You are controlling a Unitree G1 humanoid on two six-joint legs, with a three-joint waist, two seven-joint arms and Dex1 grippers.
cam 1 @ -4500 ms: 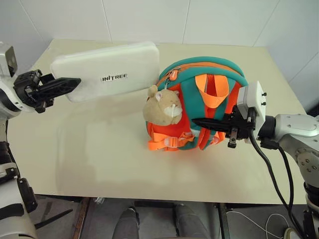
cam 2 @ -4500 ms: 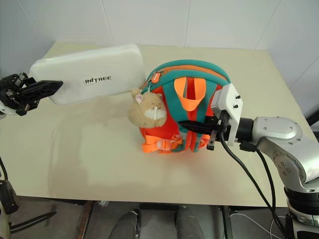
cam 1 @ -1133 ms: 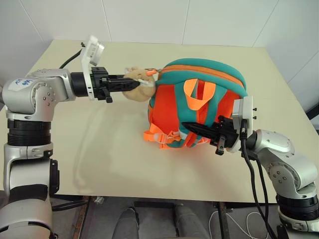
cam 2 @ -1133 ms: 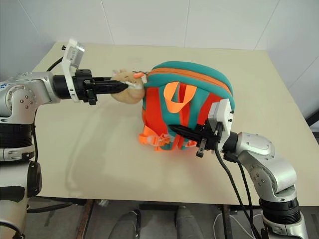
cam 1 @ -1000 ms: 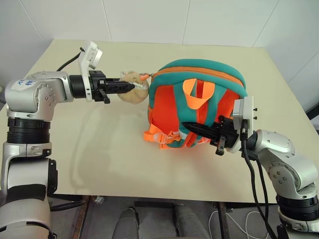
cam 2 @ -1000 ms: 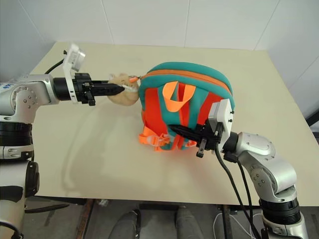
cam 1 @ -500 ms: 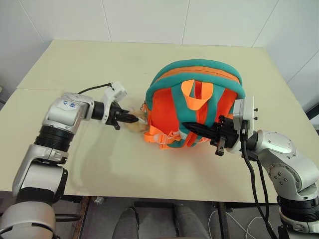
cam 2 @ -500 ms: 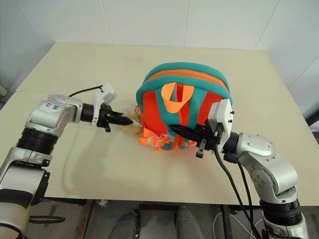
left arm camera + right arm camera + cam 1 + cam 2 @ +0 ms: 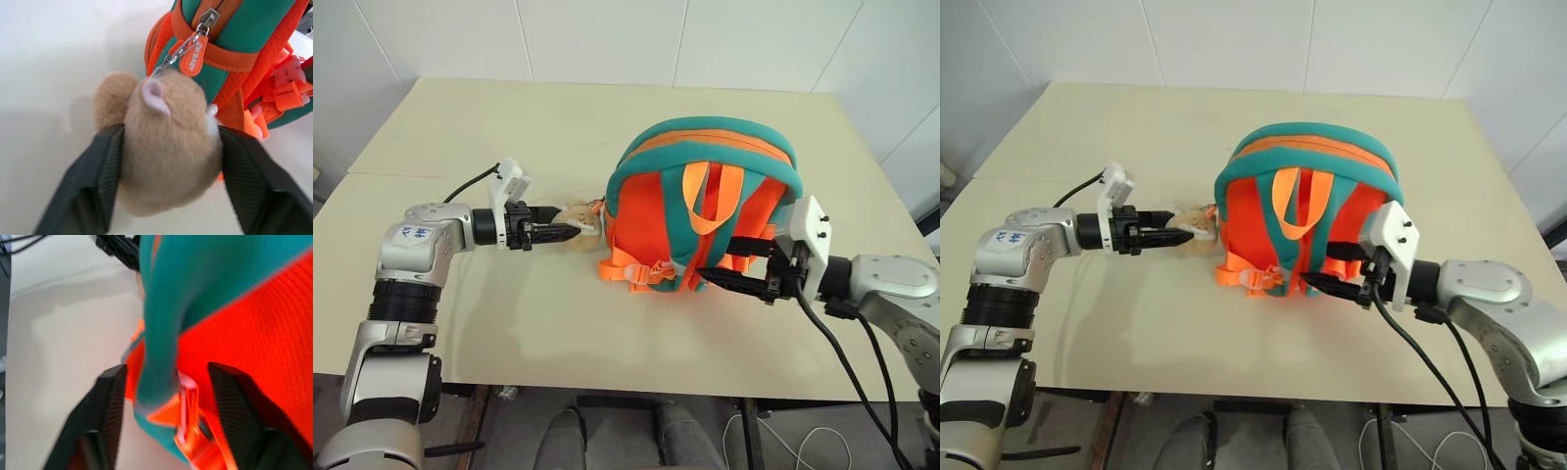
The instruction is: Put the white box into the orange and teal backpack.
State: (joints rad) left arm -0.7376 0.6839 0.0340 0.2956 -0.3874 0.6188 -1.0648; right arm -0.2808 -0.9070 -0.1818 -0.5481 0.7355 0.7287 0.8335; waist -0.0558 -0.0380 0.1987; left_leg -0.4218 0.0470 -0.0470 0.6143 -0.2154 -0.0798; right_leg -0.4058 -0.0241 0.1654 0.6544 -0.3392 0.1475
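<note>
The orange and teal backpack stands upright in the middle of the table, straps toward me. Its tan plush toy lies on the table at the backpack's left side, hanging from an orange zipper pull. My left gripper is open, and the plush fills the gap between its fingers. My right gripper is open at the backpack's lower right corner, and a teal and orange strap runs between its fingers. The white box is out of view.
The beige table has bare room to the left, behind and in front of the backpack. Its front edge runs close under both arms. A white tiled wall stands behind it.
My left gripper came down to table height with the plush, and its fingers spread. My right gripper opened and stayed at the backpack. The backpack settled upright.
</note>
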